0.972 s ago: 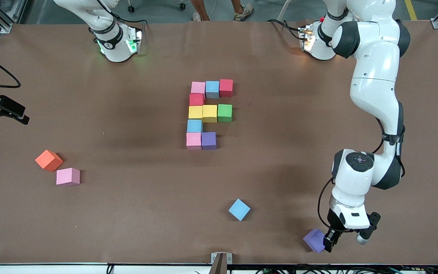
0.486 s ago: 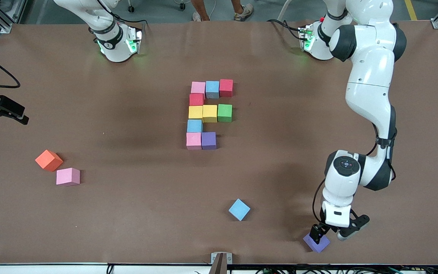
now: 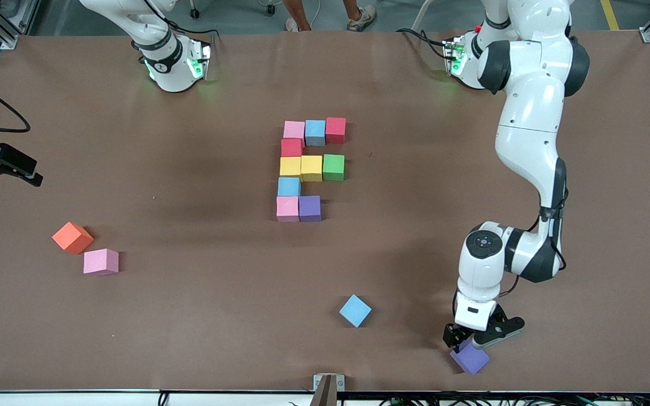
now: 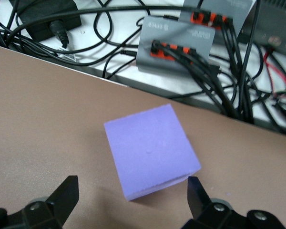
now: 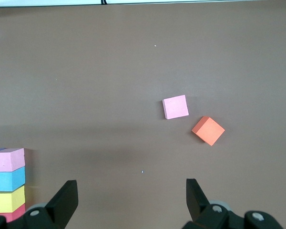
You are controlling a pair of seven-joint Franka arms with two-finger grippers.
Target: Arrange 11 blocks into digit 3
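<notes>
The left gripper [image 3: 460, 337] hangs just above a loose purple cube [image 3: 470, 357] at the table's edge nearest the front camera, toward the left arm's end; its fingers [image 4: 66, 195] stand wide apart with the cube lying on the table [image 3: 189, 316] between and ahead of them, not clamped. The right gripper [image 5: 131, 198] waits with its jaws wide and empty over the right arm's end of the table, looking down on a loose pink cube [image 3: 101, 261] and the orange cube [image 3: 72, 237] just beside it. Mid-table, the unfinished digit 3 [image 3: 310, 168] holds ten touching cubes: a pink, light blue and red row farthest from the camera, one red cube, a yellow, yellow and green row, one light blue cube, then pink and purple nearest the camera. A loose light blue cube [image 3: 355, 310] lies well apart from the figure, nearer to the camera.
</notes>
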